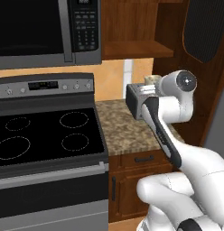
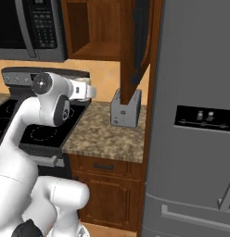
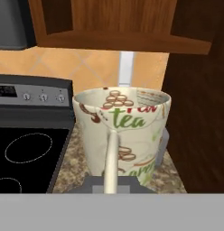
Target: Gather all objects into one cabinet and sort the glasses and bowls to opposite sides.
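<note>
The fridge takes up the right side of the right base view, a grey door with a dark dispenser panel, cut off at the frame edges. Beside it a tall dark-brown wooden panel drops to the table, and an open wooden cabinet hangs above the speckled stone table, against orange tiles. The stove stands left of the table with four ring marks on its black glass top and a knob panel behind; the microwave hangs over it, its top cut off. Below the table is a wooden drawer with a dark handle.

The white arm rises across the table's right part in the left base view and hides much of what lies behind it. A grey toaster sits at the back of the table against the wooden panel; in the left base view the arm covers most of it.

The pale cream glass is raised above the table, in front of the tiles and below the cabinet. In the hand view it is printed with "tea" in green and brown bean shapes, and a pale strip runs down its near wall. In the left base view just its rim peeks over the wrist. The hand sits at the glass's base, and it holds the glass up.
</note>
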